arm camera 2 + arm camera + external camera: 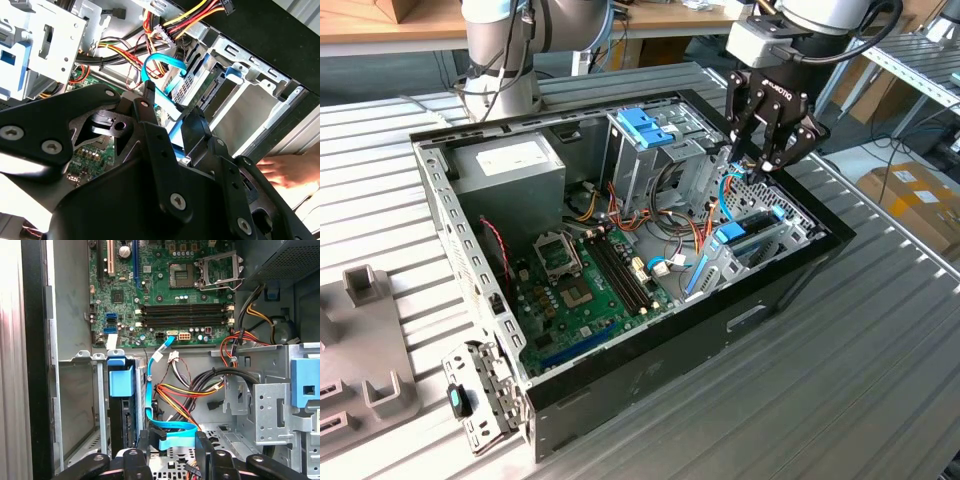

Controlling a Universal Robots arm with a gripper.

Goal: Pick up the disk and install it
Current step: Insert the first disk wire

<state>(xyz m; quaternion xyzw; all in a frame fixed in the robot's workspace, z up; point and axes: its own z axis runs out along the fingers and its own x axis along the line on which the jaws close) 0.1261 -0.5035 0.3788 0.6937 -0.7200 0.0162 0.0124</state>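
Silver-grey hard drive in light-blue plastic carrier (pixel 121 390), standing on edge in a bay near the corner of the open black computer case (pixel 760 300) on the exterior view's right. Mostly hidden by bay metal. Just above, black gripper (pixel 767 163), fingers (pixel 204 450) spread, gripping nothing, flat blue cable (pixel 148 385) looping between. Open room over green motherboard (pixel 580 300). Person's hand (pixel 282 170) at case rim.

Open computer case (pixel 650 350) is laid on the ribbed metal table (pixel 840 380). Green motherboard (pixel 585 290) is seen on the case floor, power supply (pixel 510 165) tucked into one corner, tall drive cage (pixel 655 150) along that same edge. Grey fixtures (pixel 365 290) are parked by the table's edge.
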